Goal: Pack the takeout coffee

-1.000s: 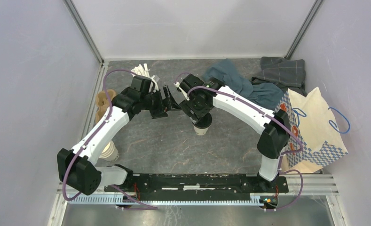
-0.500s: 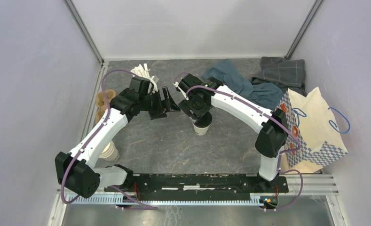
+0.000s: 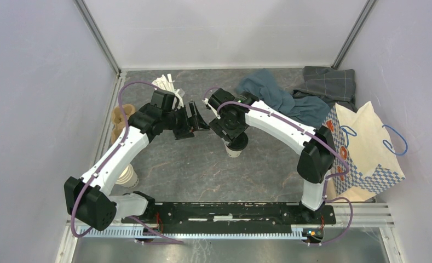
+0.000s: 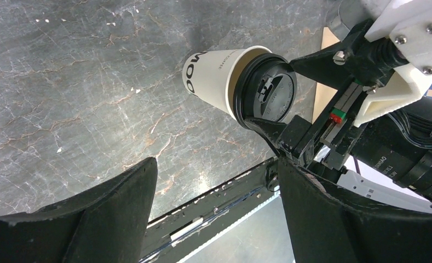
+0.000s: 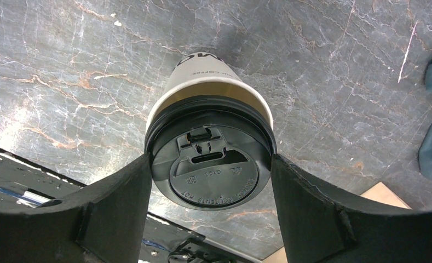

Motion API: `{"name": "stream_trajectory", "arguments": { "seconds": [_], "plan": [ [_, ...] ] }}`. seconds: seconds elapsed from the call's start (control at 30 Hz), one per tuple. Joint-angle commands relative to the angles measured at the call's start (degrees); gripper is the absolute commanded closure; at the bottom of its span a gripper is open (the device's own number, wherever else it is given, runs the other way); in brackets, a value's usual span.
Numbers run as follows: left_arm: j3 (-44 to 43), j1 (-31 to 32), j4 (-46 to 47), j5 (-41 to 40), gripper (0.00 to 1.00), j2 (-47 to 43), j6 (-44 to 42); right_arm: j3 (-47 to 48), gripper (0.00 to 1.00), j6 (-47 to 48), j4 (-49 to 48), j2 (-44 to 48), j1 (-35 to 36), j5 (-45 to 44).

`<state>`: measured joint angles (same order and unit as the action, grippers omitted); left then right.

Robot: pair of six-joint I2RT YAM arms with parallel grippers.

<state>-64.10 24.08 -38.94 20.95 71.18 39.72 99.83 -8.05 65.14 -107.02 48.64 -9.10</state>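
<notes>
Coffee [image 3: 235, 149] is located near the middle of the table [image 3: 191, 175], directly under the right gripper [image 5: 211, 161], with its black lid [image 5: 213, 181] facing up toward the right wrist camera. We read the right gripper as clamped on the coffee at the lid. Its fingers [image 5: 109, 213] stand wide apart, one on each side, and each inner face meets the lid's rim with no gap showing. We cannot tell whether the cup's base rests on the table or hangs just above it. The cup wall is white with dark lettering.

The left gripper [image 4: 216, 175] is spread wide and holds nothing; between its fingers we see only the table and, farther off, the coffee. It points at the cup from the left, apart from it and near the right wrist.

The bag [image 3: 367, 148], checked blue and white with blue handles, stands open at the table's right edge, well apart from the coffee. Two cloths [image 3: 279, 96] lie crumpled along the far side, just behind the bag. A cup stack [image 3: 127, 176] stands at the left, beside the left arm. White sticks [image 3: 167, 85] show at the far left, behind the left wrist.
</notes>
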Motion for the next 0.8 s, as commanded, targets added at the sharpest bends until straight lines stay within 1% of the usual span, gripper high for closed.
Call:
{"name": "stream_trajectory", "arguments": {
  "seconds": [0.0,0.53,0.77],
  "plan": [
    [0.10,0.09,0.53,-0.81,0.13,-1.57,-2.45,0.23,0.24,0.31,-1.22,-0.60,0.25,0.01],
    [0.11,0.01,0.43,-0.84,0.13,-1.61,-2.55,0.73,0.24,0.74,-2.54,-1.73,0.27,-0.04],
    [0.59,0.06,0.44,-0.82,0.13,-1.62,-2.46,1.08,0.19,0.93,-2.64,-1.56,0.23,-0.93]
  ]
}}
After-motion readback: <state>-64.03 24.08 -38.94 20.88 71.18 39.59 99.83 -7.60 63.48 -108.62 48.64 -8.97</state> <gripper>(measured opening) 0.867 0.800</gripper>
